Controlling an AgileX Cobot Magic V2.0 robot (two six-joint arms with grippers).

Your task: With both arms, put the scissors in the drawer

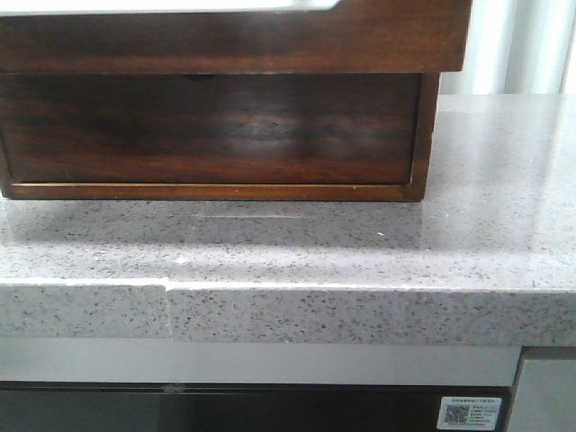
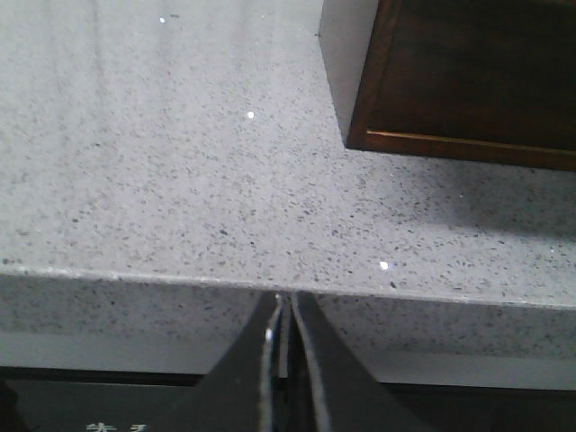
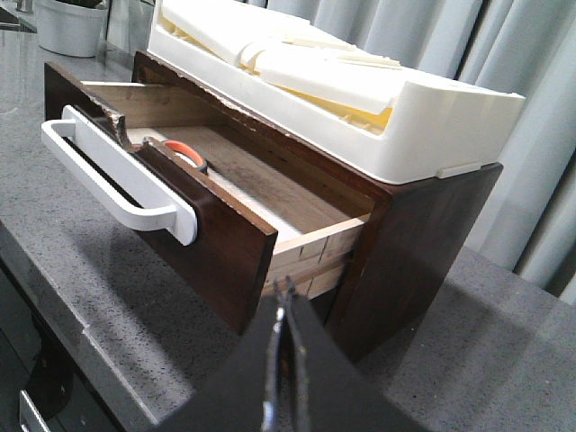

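In the right wrist view the dark brown drawer (image 3: 211, 238) stands pulled out of the wooden box (image 3: 423, 243). The scissors (image 3: 186, 154) lie inside it, just behind the front panel. Only an orange-lined loop shows. My right gripper (image 3: 286, 286) is shut and empty, low over the counter by the box's corner. My left gripper (image 2: 286, 301) is shut and empty at the counter's front edge, apart from the box (image 2: 468, 72). In the front view the box's dark wood front (image 1: 216, 126) fills the top. No gripper or scissors show there.
A white bar handle (image 3: 117, 180) is fixed across the drawer's front panel. A white foam tray (image 3: 360, 99) sits on the box. The box stands on a grey speckled counter (image 1: 360, 243). A white pot (image 3: 67, 22) stands far behind, with curtains behind the box.
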